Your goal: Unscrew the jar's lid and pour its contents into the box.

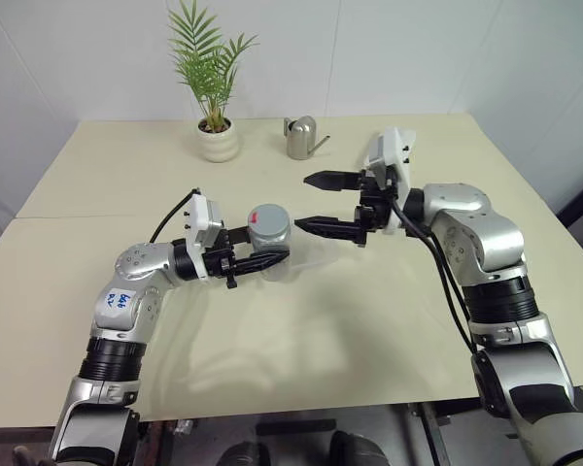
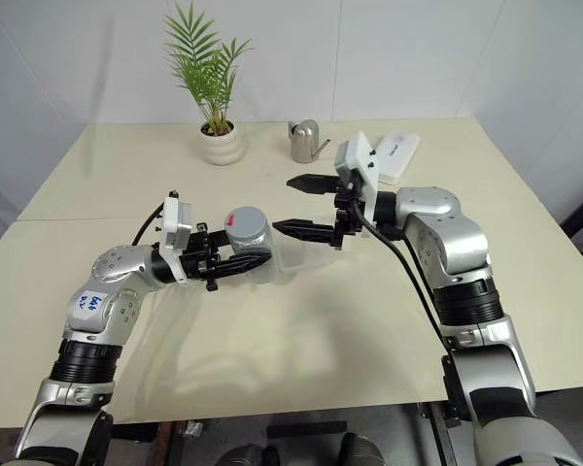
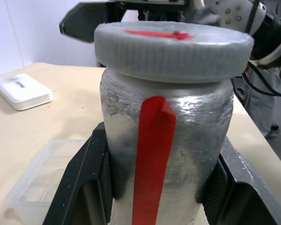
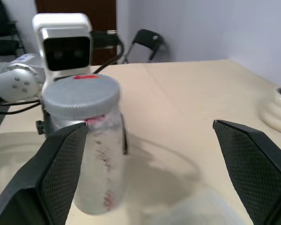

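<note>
Above the middle of the cream table (image 1: 389, 330), the left gripper (image 1: 262, 248) holds the jar (image 3: 166, 154) upright, its jaws clamped on the jar's body from both sides. The jar is silvery-grey with a red stripe (image 3: 152, 154) running down its side. The lid (image 1: 269, 217) sits on top of the jar, grey with a ribbed edge and a small red mark on its top. The right gripper (image 1: 318, 204) is just beside the jar on the robot's right, pointing toward it, with its jaws wide apart and holding nothing; no contact with the lid or jar is seen. The box (image 3: 35, 183), clear and shallow, lies on the table below and just beyond the held jar. The contents cannot be made out through the jar wall. At the far side of the table stand a potted plant (image 1: 214, 87) and a steel watering can (image 1: 302, 137), with a white case (image 2: 394, 155) further right, all well apart from the jar.
</note>
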Controlling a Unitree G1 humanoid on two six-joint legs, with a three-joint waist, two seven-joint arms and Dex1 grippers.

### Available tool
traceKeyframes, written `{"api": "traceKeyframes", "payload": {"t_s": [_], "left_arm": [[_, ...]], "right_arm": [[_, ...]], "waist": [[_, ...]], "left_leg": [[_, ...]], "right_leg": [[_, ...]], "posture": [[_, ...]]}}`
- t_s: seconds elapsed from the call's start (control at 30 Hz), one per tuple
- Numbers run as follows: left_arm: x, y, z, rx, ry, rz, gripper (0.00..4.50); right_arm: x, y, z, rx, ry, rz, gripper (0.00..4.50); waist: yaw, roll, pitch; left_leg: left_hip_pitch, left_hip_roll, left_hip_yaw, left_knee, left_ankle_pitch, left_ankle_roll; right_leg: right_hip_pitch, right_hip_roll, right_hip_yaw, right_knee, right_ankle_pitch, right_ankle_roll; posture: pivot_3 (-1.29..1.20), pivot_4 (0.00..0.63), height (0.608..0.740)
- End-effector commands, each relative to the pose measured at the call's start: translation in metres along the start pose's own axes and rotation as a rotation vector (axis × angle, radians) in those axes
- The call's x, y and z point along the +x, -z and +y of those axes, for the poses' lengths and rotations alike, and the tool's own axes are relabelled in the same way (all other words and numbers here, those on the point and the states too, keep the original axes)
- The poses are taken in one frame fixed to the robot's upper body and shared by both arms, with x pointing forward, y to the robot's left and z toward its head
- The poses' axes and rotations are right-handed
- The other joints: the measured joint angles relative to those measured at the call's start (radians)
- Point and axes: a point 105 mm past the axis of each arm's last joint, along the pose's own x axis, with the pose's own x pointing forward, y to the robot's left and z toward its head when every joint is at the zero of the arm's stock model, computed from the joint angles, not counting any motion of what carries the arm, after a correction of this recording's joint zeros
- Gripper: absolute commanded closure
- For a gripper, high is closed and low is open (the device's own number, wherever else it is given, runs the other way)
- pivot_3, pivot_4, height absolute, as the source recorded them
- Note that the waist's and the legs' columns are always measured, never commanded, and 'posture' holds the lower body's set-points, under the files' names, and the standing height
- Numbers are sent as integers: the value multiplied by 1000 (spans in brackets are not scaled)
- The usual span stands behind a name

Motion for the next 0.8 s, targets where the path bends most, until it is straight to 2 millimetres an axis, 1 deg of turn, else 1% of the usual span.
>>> {"api": "traceKeyframes", "payload": {"t_s": [0.03,0.13,0.23,0.3,0.43,0.5,0.57,0.63,0.73,0.8], "left_arm": [[-3,-8,-3,44,8,-9,2587],[-4,-8,-2,45,2,-5,2587],[-4,-8,-2,45,2,-3,2587],[-4,-7,-3,44,3,-4,2587],[-2,-7,-4,41,7,-4,2587],[-2,-6,-6,36,13,-4,2587],[-2,-5,-8,32,19,-3,2587],[-2,-5,-9,31,20,-2,2587],[-1,-5,-9,30,19,-2,2587],[-1,-5,-9,29,19,-3,2587]], "right_arm": [[-8,-15,7,-28,-31,-48,22],[-11,-22,12,-20,-71,-70,22],[-8,-31,21,-8,-126,-107,22],[-1,-36,26,-5,-151,-124,22],[21,-39,30,7,-150,-122,22],[33,-37,31,21,-141,-100,22],[40,-33,34,23,-147,-79,22],[48,-24,39,20,-160,-41,22],[52,-17,41,14,-166,-13,22],[52,-15,41,16,-165,-10,22]], "waist": [[-1,0,0],[-2,0,0],[-1,0,0],[-1,0,0],[-2,0,0],[-2,0,0],[-2,0,0],[2,0,0],[2,0,0],[2,0,0]], "left_leg": [[0,0,0,0,0,0],[0,0,0,0,0,0],[0,0,0,0,0,0],[0,0,0,1,0,0],[0,0,0,0,0,0],[0,0,0,1,0,0],[0,0,0,1,0,0],[0,0,0,1,0,0],[0,0,0,1,0,0],[0,0,0,1,0,0]], "right_leg": [[0,0,0,0,0,0],[0,0,0,0,0,0],[0,0,0,1,0,0],[0,0,0,1,0,0],[0,0,0,1,0,0],[0,0,0,1,0,0],[0,0,0,1,0,0],[0,0,0,1,0,0],[0,0,0,1,0,0],[0,0,0,1,0,0]], "posture": [[0,150,740],[0,150,740],[0,150,740],[0,150,740],[0,150,740],[0,150,740],[0,150,740],[0,150,740],[0,150,740],[0,150,740]]}}
